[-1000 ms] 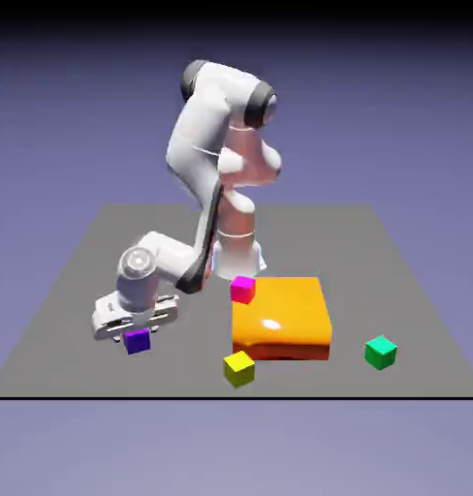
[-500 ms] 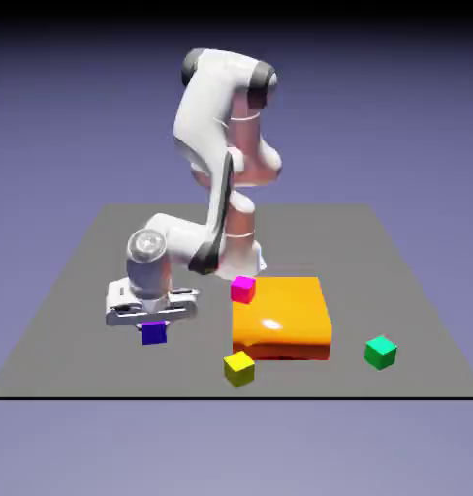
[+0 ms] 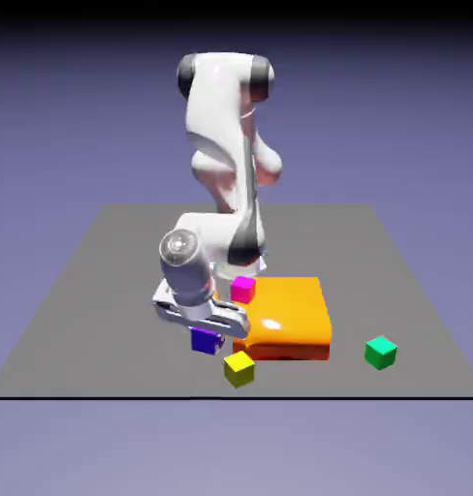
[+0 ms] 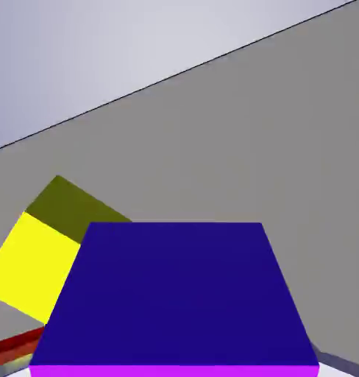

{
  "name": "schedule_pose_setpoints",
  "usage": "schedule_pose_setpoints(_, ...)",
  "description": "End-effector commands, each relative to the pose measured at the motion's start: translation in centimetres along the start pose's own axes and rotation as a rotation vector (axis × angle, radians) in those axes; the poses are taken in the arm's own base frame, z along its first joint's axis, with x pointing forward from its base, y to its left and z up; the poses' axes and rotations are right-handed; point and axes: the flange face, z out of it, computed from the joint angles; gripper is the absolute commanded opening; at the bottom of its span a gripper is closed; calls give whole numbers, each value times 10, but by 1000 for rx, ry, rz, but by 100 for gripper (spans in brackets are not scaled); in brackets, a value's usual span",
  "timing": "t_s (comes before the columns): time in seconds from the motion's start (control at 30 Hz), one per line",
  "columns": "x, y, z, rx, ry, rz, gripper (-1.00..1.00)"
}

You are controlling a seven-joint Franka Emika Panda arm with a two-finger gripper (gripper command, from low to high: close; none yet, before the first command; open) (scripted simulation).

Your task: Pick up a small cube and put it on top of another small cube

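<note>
Purple cube, now beside yellow cube

No legible text, labels, numbers or signs anywhere in either view.

- Arm: smooth, glossy white shell with soft highlights.
- Orange slab: glossy, with a bright specular spot on top.
- Table: matt, uniform grey, no texture.
- Small cube: smooth, flat, matt faces.
- Yellow cube: smooth, matt.
</note>
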Motion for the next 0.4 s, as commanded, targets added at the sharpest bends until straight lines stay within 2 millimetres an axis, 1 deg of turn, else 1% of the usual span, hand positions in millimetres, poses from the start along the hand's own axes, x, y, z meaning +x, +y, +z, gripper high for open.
schedule_pose_setpoints(0.0, -8, -4, -3, 3, -13, 33, -100)
schedule_pose_setpoints(0.07, -23, -12, -10, 10, -44, 97, -100)
schedule_pose_setpoints(0.1, -23, -12, -10, 10, -44, 97, -100)
schedule_pose_setpoints(0.2, -20, -18, 44, 10, -44, 97, -100)
schedule_pose_setpoints(0.23, -19, -18, 58, 10, -44, 97, -100)
schedule_pose_setpoints(0.27, -19, -18, 58, 10, -44, 97, 100)
schedule_pose_setpoints(0.3, -19, -18, 58, 10, -44, 97, 100)
schedule_pose_setpoints(0.37, -21, -16, 22, 10, -44, 97, 100)
